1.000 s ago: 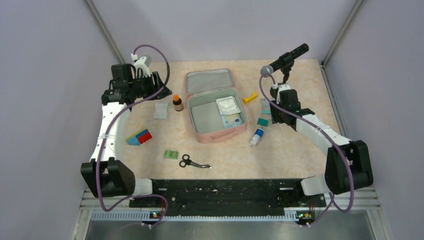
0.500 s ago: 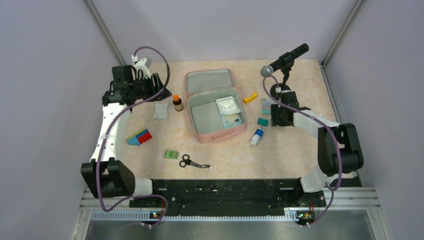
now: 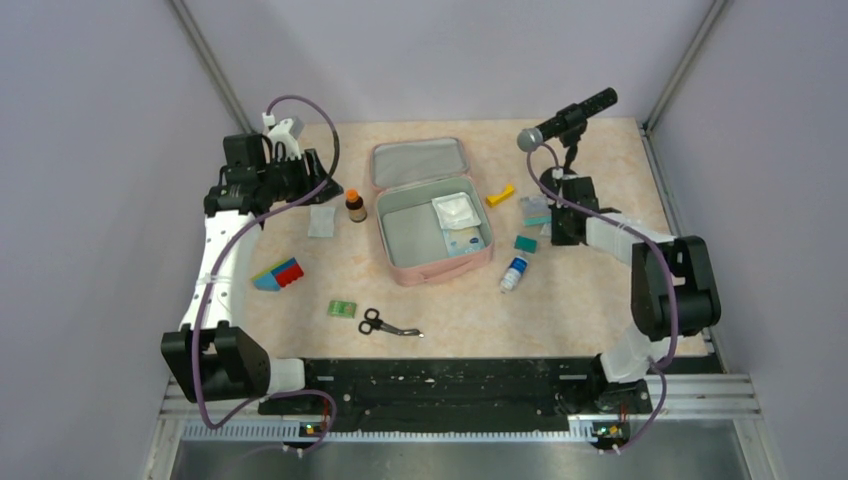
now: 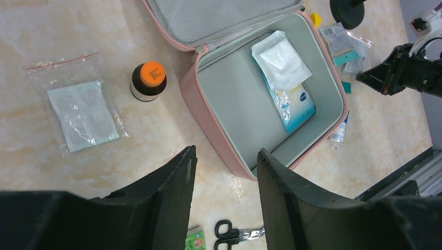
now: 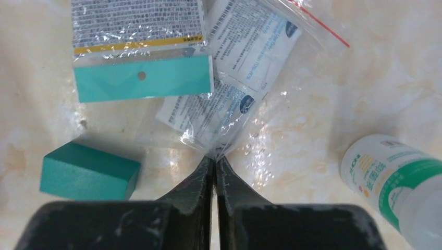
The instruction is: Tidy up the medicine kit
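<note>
Nearest the arm bases, black-handled scissors (image 3: 388,324) and a small green packet (image 3: 342,309) lie on the marbled table (image 3: 600,290), with a cluster of coloured blocks (image 3: 279,273) further left. Beyond them, at the middle of the table, sits the medicine kit (image 3: 430,215), open, its lid folded back toward the far side. A white gauze packet (image 4: 281,54) and a blue-and-white packet (image 4: 297,104) lie along the right side of its grey-green tray.

To the kit's right lie a white bottle (image 5: 396,182) and a teal block (image 5: 88,172). Just past them the right gripper (image 5: 214,164) has its fingers pressed together on the near edge of a clear bag (image 5: 234,88) of printed sachets. Whether the bag is lifted or flat on the table is hard to tell. A teal-carded packet (image 5: 140,57) overlaps that bag.

Left of the kit stand a brown bottle (image 4: 148,80) with an orange cap and, beside it, a zip bag (image 4: 78,109) holding a pale pad. The left gripper (image 4: 224,187) hangs above this side, fingers partly open and holding nothing.

Farther back are a yellow piece (image 3: 500,196) and a microphone (image 3: 567,120) on its stand.
</note>
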